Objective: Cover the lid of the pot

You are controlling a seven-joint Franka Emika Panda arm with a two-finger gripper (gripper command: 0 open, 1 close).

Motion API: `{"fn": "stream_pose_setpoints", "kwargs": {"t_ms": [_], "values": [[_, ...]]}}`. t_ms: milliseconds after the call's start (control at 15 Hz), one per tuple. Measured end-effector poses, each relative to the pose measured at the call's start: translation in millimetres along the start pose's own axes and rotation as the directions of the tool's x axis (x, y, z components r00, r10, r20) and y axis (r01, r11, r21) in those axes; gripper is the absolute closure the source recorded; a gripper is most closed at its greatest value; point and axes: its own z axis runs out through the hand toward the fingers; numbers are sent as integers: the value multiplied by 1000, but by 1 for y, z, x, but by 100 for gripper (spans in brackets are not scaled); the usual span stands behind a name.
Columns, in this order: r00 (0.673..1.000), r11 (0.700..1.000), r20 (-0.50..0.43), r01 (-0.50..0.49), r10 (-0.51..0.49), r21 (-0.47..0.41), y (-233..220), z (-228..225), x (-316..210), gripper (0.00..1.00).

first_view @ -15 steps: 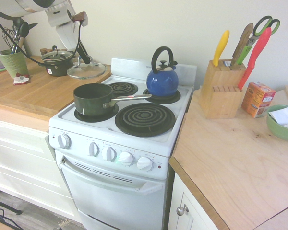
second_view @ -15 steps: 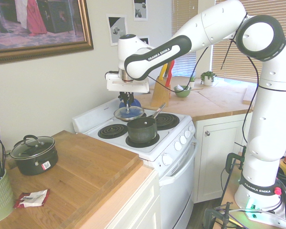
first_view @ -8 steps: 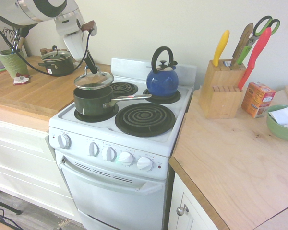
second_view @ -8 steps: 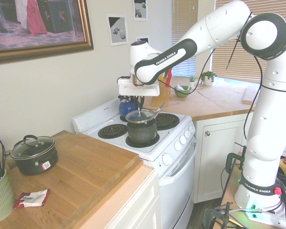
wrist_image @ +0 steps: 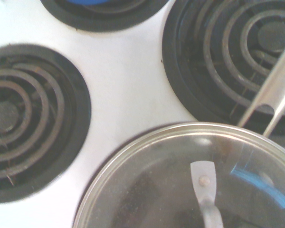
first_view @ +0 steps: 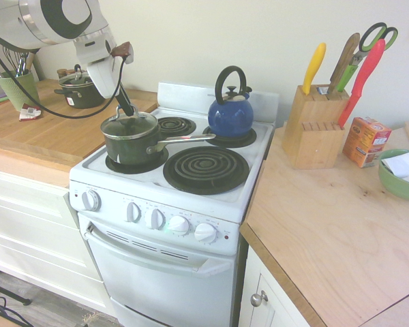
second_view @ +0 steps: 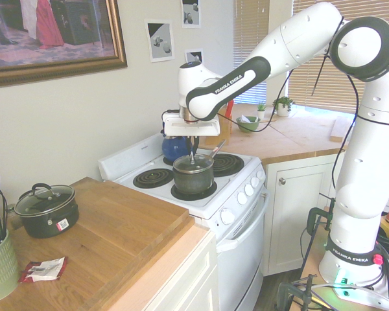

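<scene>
First exterior view: the glass lid (first_view: 138, 127) sits on the mouth of the dark green saucepan (first_view: 128, 148), looking level, its metal rim meeting the pot's edge. The pan stands on a burner of the white stove (first_view: 103, 178), its long metal handle (first_view: 185, 138) pointing toward the knife block (first_view: 316, 136). The pincer (first_view: 129, 113) is at the top of the lid, clenched on its handle as far as can be made out. Beside the stove, the wooden tabletop (first_view: 54, 139) carries a two-handled pot with a lid of its own.

Second exterior view: the pincer points straight down over the middle of the lid, which covers the saucepan without any tilt that I can see. The blue kettle (second_view: 175, 148) stands behind, apart from the lid.

Wrist view: the clear glass and shiny rim look smooth and rigid, with a metal handle bracket (wrist_image: 204, 182) near the middle. I judge the lid fairly light but breakable and slippery at the rim, so the central handle is the place to hold it. The covering looks all but done; what remains is to let go gently and lift straight up, since a sideways tug could shift the lid or rattle the glass.
</scene>
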Motion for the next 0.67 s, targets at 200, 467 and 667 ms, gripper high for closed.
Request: {"fn": "stream_pose_setpoints", "kwargs": {"t_ms": [200,467,667], "values": [[1000,1000,1,9,-9,-1,9,4,-1,100],[1000,1000,0,21,-21,11,12,5,-3,100],[1000,999,5,29,-29,39,11,5,-6,100]]}}
